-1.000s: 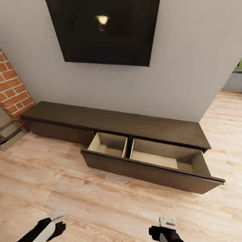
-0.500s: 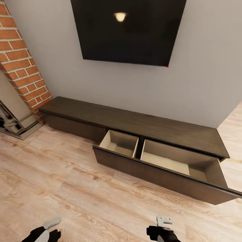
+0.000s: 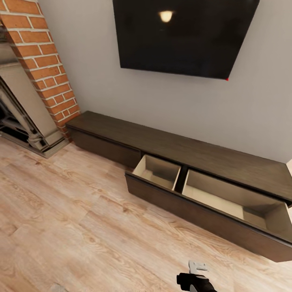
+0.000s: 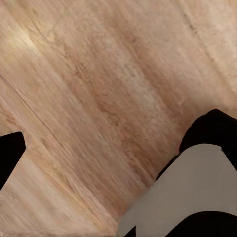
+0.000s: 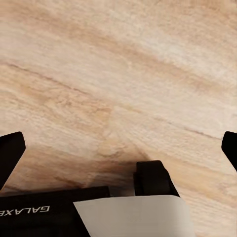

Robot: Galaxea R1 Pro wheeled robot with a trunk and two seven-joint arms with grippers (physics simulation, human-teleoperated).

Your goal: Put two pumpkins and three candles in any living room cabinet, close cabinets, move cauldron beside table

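Right claw [image 3: 197, 271], lower centre of frame: parted wide, empty above floor [image 5: 118, 74]. Left claw: spread could not be told. Cabinet [image 3: 194, 156], centre-right: drawer [image 3: 211, 192] open, bare. Step judged: fetching; next, locating pumpkins and candles.

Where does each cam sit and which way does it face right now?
Head: on the robot's head, looking forward and down at the cabinet with its open drawer, TV and brick; the right gripper shows at the bottom edge.
Left wrist: near the left gripper, looking down at the floor; dark fingertips and a grey body part show.
Right wrist: near the right gripper, looking at the floor; fingertips and black base show.
Shared: all three see the wood floor.
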